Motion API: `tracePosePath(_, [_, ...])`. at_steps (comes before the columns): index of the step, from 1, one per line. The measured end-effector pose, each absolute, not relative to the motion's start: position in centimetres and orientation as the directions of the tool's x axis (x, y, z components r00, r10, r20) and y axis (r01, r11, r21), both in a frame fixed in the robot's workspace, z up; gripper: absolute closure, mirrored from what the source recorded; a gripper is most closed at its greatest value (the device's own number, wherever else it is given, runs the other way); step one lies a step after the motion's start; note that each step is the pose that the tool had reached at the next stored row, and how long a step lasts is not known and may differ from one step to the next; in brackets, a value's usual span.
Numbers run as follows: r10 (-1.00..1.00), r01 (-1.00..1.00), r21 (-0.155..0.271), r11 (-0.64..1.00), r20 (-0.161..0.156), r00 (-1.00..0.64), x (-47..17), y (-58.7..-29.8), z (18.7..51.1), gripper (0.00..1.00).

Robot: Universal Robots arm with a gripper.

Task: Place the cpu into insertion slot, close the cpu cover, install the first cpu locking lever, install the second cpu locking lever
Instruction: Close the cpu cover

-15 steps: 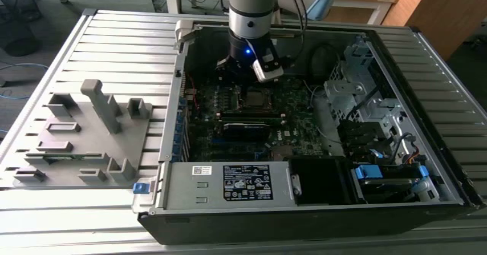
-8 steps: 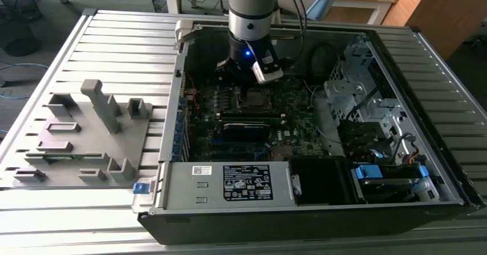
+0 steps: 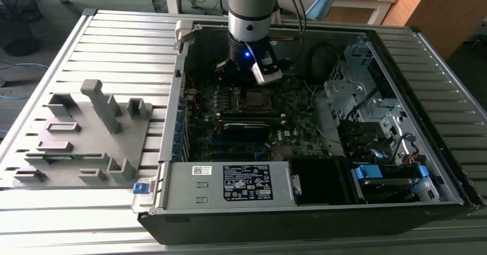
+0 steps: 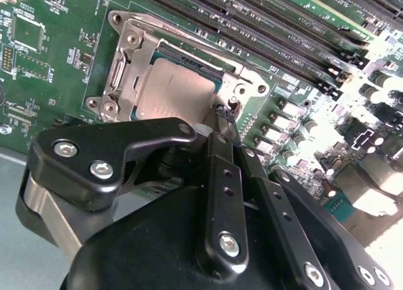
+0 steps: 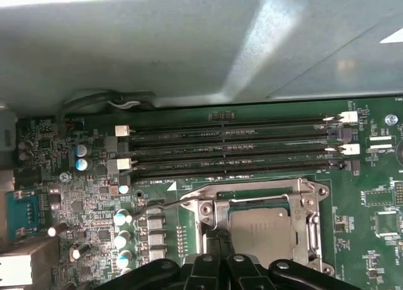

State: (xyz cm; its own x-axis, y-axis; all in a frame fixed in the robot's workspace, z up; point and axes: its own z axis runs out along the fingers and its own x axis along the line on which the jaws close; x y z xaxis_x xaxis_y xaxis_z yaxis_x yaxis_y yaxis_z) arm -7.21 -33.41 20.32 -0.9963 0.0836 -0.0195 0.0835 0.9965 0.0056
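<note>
The cpu (image 4: pixel 176 92) is sitting in the slot (image 4: pixel 129 37) under the lowered cover (image 4: pixel 135 76). The gripper (image 4: pixel 224 117), fingers together, is hovering at the slot's corner, seemingly to work a lever (image 5: pixel 160 206).

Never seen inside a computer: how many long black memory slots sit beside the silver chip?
4 long black slots lie parallel, side by side, between the cpu and the case wall; more lie on the cpu's other side.

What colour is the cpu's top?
The cpu top is dull silver-grey; second wrist view shows it best.
</note>
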Motion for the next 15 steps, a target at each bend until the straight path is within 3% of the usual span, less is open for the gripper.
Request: tracePosePath(15, [0.084, 0.084, 0.005, 0.996, -0.019, -0.996, -7.31, -33.42, 19.81, 0.90])
